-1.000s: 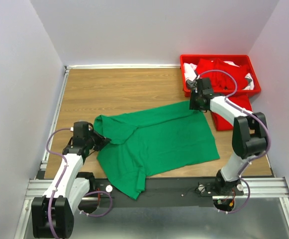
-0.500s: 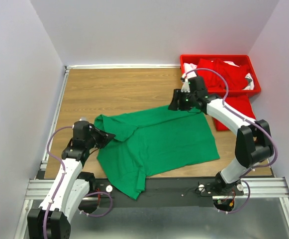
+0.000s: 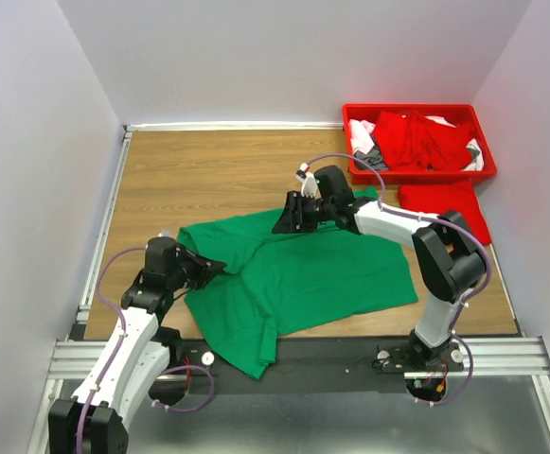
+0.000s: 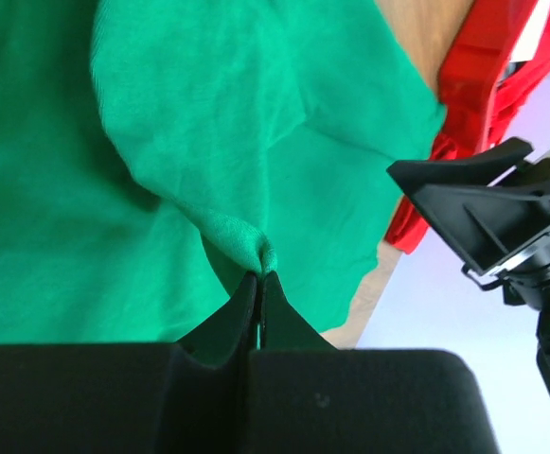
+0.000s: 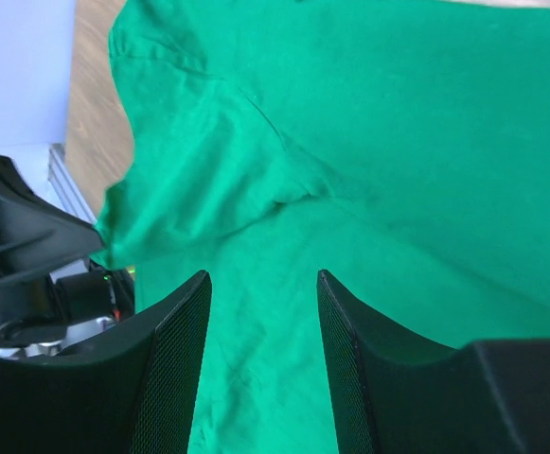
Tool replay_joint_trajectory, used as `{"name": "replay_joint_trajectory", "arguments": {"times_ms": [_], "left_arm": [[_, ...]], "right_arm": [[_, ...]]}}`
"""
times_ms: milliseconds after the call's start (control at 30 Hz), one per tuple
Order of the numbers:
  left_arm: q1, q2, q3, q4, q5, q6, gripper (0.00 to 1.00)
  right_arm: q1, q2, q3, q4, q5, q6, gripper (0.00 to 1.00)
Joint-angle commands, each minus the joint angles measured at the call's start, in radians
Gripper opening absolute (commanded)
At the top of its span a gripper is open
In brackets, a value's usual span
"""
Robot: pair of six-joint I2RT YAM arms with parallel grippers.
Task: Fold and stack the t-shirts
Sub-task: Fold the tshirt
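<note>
A bright green t-shirt (image 3: 303, 274) lies spread on the wooden table, its near corner hanging over the front edge. My left gripper (image 3: 208, 268) is shut on a fold of the shirt's left sleeve (image 4: 256, 248), lifting it slightly. My right gripper (image 3: 289, 219) is open and empty, hovering above the shirt's upper edge; in the right wrist view the green cloth (image 5: 369, 170) fills the space under its fingers (image 5: 175, 350). Red t-shirts (image 3: 426, 140) with white and grey garments lie in the bin. Another red shirt (image 3: 445, 203) lies on the table beside it.
A red plastic bin (image 3: 416, 112) stands at the back right corner. Bare wooden table (image 3: 218, 175) lies behind the green shirt. Walls close in on three sides. A metal rail (image 3: 303, 355) runs along the front edge.
My right gripper has swung left from beside the bin to above the shirt's upper middle. My left gripper has shifted slightly right with the sleeve in it.
</note>
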Motion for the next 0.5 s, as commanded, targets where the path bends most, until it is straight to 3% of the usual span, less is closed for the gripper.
{"name": "replay_joint_trajectory", "arguments": {"times_ms": [0,200,467], "left_arm": [[-0.009,0.002,-0.06,0.064,0.025,-0.049,0.0],[-0.007,0.072,-0.056,0.252,0.013,-0.112,0.0],[0.051,0.362,0.099,0.404,0.011,-0.029,0.0]], "right_arm": [[0.02,0.048,0.009,0.089,-0.058,0.058,0.56],[0.059,0.071,0.014,0.094,-0.046,0.002,0.55],[0.111,0.077,0.014,0.092,0.01,-0.101,0.52]]}}
